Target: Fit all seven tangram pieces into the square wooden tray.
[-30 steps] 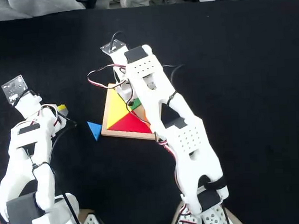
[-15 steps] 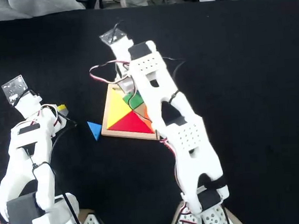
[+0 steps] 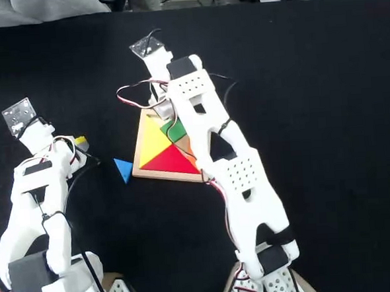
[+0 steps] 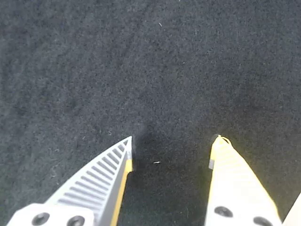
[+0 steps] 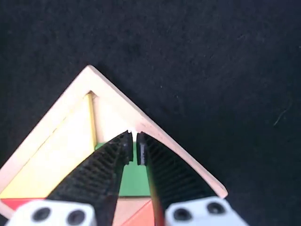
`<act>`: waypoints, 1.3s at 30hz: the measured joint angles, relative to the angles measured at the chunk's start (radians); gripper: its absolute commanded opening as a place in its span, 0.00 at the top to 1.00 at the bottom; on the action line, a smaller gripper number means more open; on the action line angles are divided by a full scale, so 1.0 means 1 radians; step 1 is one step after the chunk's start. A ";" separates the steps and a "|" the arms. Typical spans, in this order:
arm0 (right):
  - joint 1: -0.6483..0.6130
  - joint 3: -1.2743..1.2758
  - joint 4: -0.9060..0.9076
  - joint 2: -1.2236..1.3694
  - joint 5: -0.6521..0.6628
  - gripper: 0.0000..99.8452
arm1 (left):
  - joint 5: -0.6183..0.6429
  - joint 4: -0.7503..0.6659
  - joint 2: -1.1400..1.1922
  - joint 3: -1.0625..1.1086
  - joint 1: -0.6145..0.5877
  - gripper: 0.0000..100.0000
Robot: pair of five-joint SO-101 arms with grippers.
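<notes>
Seen from above: tray (image 3: 167, 177) near the middle of the surface (image 3: 323, 78), turned only slightly, bedding a yellow piece (image 3: 151, 141), red piece (image 3: 169, 162), green piece (image 3: 176, 130) and orange piece (image 3: 186, 146). Cannot count any others under the right arm (image 3: 243, 176). One bare wooden slot (image 5: 110, 122) in the far corner, hemmed by the yellow piece, the green piece and the rim. Blue triangle (image 3: 123, 169) loose on the surface, just beside the tray's left rim, not yet placed.

Right end effector (image 5: 132, 139) poised directly over that bare corner, clenched down to a narrow slit, with nothing visible between the fingers (image 5: 101, 165). Left end effector (image 4: 171, 141) well apart from the tray, released wide above bare black surface, grasping nothing.

Judged as mid-task: at least the blue triangle left to fit, perhaps more.

Risks from here:

- Coming down on the rim instead of into the slot, and so tipping or sliding a light tray.
- Nudging the green piece out of its seat, with fingertips right at its edge.
- Dragging the tray or unseating pieces on withdrawal, with the right arm stretched across the whole tray.
- Shoving the blue triangle against the rim instead of lifting it; probably thin, flat and hard to pinch off the surface.
- Clashing arms, with the left sent for the blue triangle and the right parked over the tray.
- Misjudging the slot's orientation and wedging the triangle skewed, proud of its neighbours.
</notes>
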 measured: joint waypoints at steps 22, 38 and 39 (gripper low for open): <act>-0.058 -0.011 0.118 0.040 0.087 0.99 | 0.000 -0.002 0.000 0.000 0.000 0.74; -0.106 -0.051 0.222 0.041 0.239 0.99 | 0.000 -0.002 0.000 0.000 0.000 0.74; -0.106 -0.071 0.229 0.041 0.239 0.99 | 0.000 -0.002 0.000 0.000 0.000 0.74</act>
